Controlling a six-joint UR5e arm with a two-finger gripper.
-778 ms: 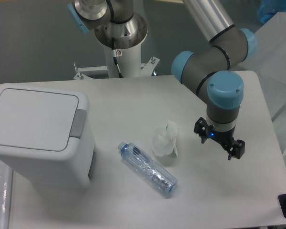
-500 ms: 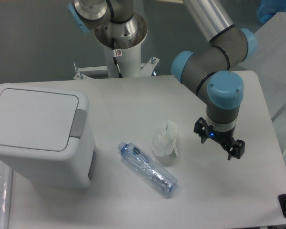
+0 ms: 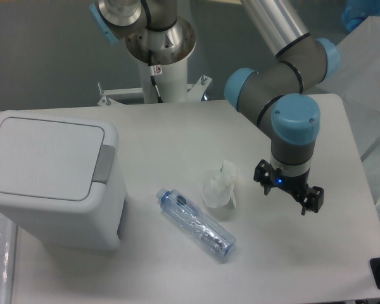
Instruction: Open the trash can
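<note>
Fingers of my gripper: spread apart, holding nothing, over bare table at right. Trash can: far left, lid flat and shut, grey button tab unpressed, so opening is wholly outstanding. Between us: clear bottle, crumpled tissue.

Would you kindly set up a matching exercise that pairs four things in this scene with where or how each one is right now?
Things:
1. trash can
2. clear bottle
3. crumpled white wrapper
4. gripper

States or places:
A. lying on its side near the table's middle front
B. held above the right part of the table, jaws apart, holding nothing
C. standing at the left, lid shut
D. sitting on the table just beyond the bottle, between the bin and the arm

Pairs: 1-C, 2-A, 3-D, 4-B
</note>
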